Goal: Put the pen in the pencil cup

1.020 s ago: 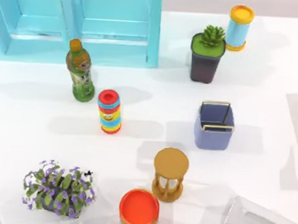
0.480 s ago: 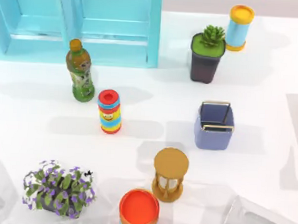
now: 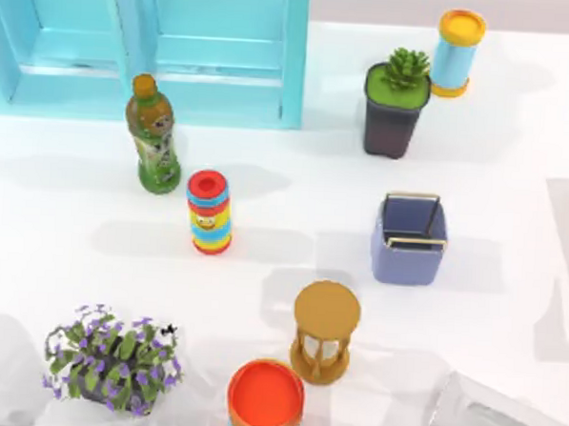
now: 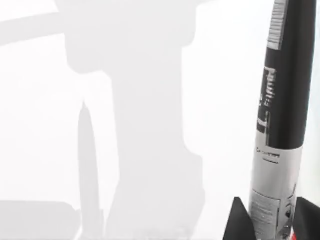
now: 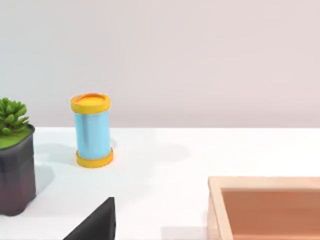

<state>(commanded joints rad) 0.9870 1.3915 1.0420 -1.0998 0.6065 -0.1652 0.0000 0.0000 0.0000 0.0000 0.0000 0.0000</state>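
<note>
The left end effector (image 4: 272,222), its two dark fingers clamped on the lower barrel of a black-and-silver pen (image 4: 282,100), holds the pen over bare white surface (image 3: 516,168), casting a slim shadow beside it. In the top view the left arm is a pale form at the near-left corner, well apart from the small square periwinkle-blue pencil cup (image 3: 406,265) with its thin metallic rim, which stands upright right of centre. Between the two lie the likeliest hazards: a low bush of purple flowers (image 3: 113,359) just beside the arm, an orange-lidded can (image 3: 266,398) at the near edge and a tan wooden hourglass (image 3: 325,330) near the cup, any of which a low carry could knock over. The grip appears to sit near one end of the pen, so a long free length could swing or slip on the way. The cup's opening is narrow; a tilted or off-centre pen could catch the rim and tip the cup or fall outside it. The right arm (image 3: 493,420) sits parked at the near right; whether the right end effector (image 5: 95,225) is apart or together cannot be told.
</note>
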